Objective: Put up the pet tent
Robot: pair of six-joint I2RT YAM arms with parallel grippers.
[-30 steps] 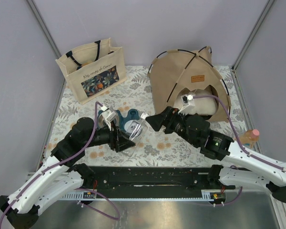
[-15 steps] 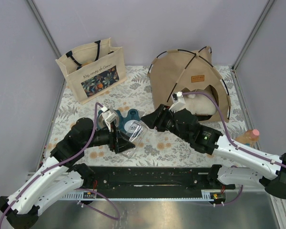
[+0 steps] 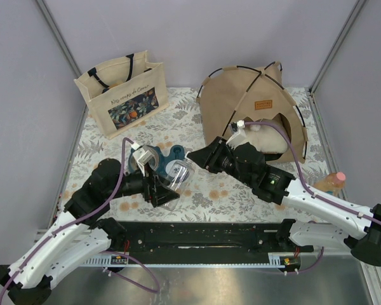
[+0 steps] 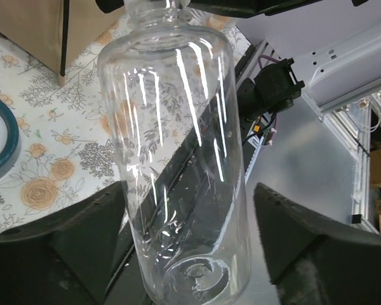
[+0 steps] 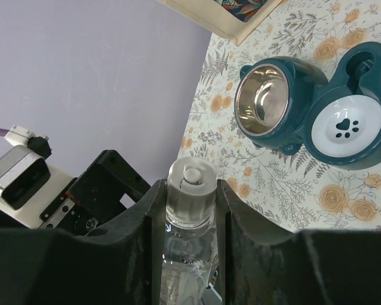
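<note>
The pet tent (image 3: 244,105), tan fabric with black poles and a brown label, stands upright at the back right. A cream pillow (image 3: 267,136) shows in its arched doorway. In front of it, in the middle, a clear plastic bottle (image 3: 178,178) lies tilted between both arms. My right gripper (image 5: 189,203) is shut on its white cap (image 5: 190,184). My left gripper (image 4: 190,235) is open around the bottle's base (image 4: 178,159), with a gap showing on the right side.
A teal double pet bowl (image 3: 162,159) sits just behind the bottle, also in the right wrist view as the bowl (image 5: 311,114). A beige tote bag (image 3: 124,95) with a floral print stands at the back left. A small orange bottle (image 3: 333,183) is at the right edge.
My right gripper has moved left onto the bottle's cap and closed on it. My left gripper's jaws have spread apart off the bottle's base.
</note>
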